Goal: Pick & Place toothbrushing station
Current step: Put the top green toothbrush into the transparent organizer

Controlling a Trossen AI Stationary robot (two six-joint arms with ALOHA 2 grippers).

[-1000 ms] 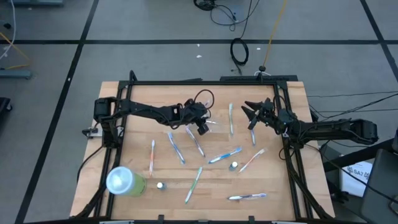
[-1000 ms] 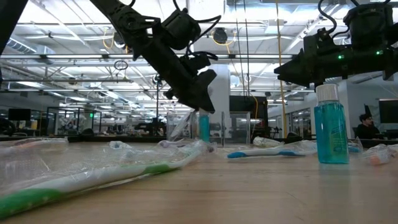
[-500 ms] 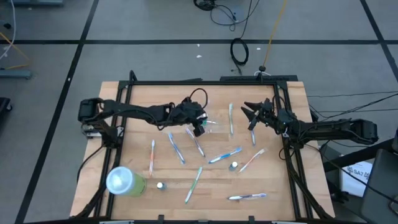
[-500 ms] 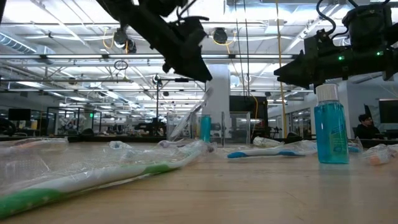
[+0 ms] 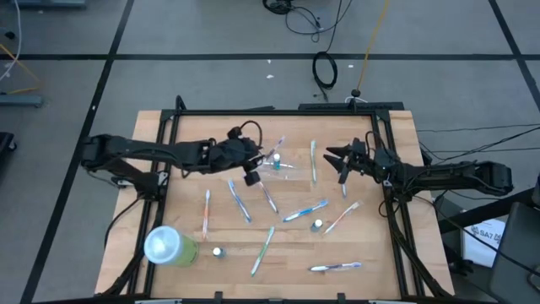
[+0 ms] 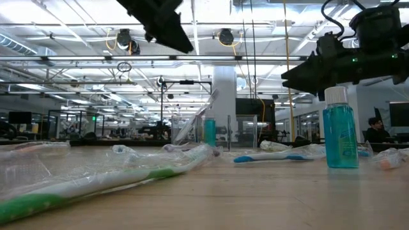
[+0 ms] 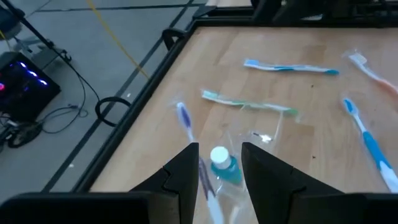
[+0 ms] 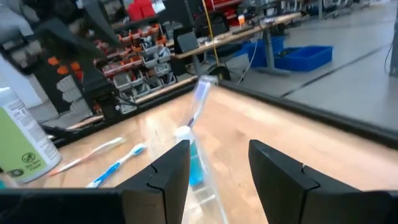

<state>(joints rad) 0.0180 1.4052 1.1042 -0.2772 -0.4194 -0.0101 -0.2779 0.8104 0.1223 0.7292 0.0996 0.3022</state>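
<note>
High view: wooden table (image 5: 186, 139) with a dark frame, standing on grey tiled floor with cables beyond the far edge. Left gripper (image 5: 250, 160) over the far-left middle, just beside a clear container (image 5: 275, 163) that holds a blue toothbrush and a small teal tube. Right gripper (image 5: 342, 158) at the far right, above a toothbrush. Loose toothbrushes (image 5: 305, 209) lie scattered over the middle; a lime-green tumbler (image 5: 171, 247) lies at the near-left corner.

Low view: green-and-white toothbrush (image 6: 96, 183) in clear wrap close to the lens, a teal bottle (image 6: 339, 134) upright to the right. Behind, an open hall with ceiling strip lights, glass partitions, and a person (image 6: 376, 131) seated far right.

Left wrist view: fingers (image 7: 186, 174) parted, nothing between them; the container (image 7: 222, 171) shows through the gap, on the wood.

Right wrist view: fingers (image 8: 168, 168) spread and empty; container with brush (image 8: 193, 146) ahead, shelving and blue bins beyond the table.
</note>
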